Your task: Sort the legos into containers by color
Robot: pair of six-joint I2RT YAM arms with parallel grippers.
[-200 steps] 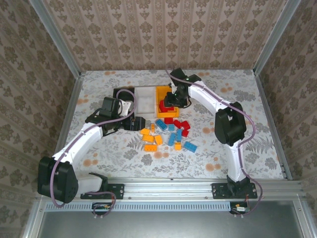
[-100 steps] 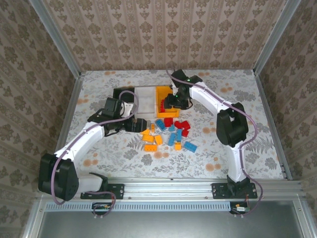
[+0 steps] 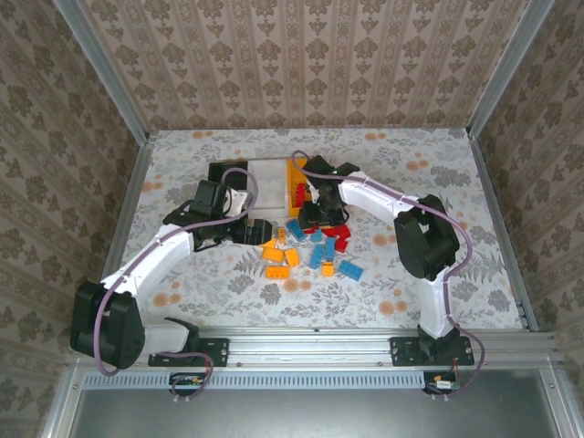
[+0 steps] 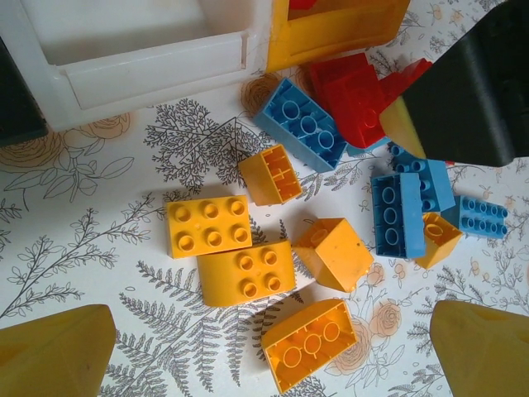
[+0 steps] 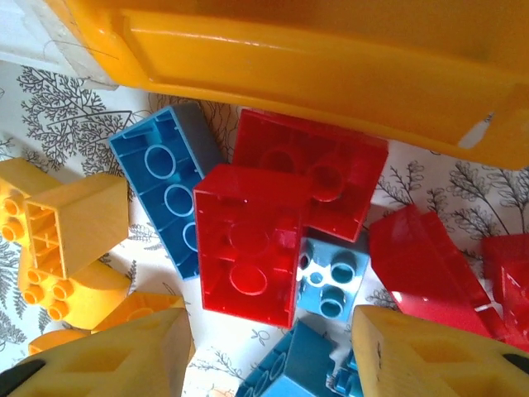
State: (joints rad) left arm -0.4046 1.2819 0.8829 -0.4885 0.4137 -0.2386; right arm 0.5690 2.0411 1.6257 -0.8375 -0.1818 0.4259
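The legos (image 3: 315,251) lie in a loose red, blue and orange pile in front of three containers: black (image 3: 222,172), white (image 3: 270,182) and orange-yellow (image 3: 294,173). My left gripper (image 3: 265,232) is open at the pile's left edge. In the left wrist view my left gripper (image 4: 269,356) hangs over several orange bricks, an upturned one (image 4: 310,343) between its fingers. My right gripper (image 3: 318,217) is open just in front of the orange-yellow bin. In the right wrist view my right gripper (image 5: 273,356) stands above an upturned red brick (image 5: 248,248), with blue bricks (image 5: 169,190) beside it. Neither gripper holds anything.
The orange-yellow bin's front wall (image 5: 314,58) stands close behind the red bricks. In the left wrist view the right arm's dark gripper (image 4: 463,91) reaches in above the red and blue bricks. The patterned tabletop (image 3: 429,265) stretches right of the pile.
My right gripper has come from over the orange-yellow bin towards me and down to the pile, with its jaws wider. My left gripper has stayed almost still by the orange bricks.
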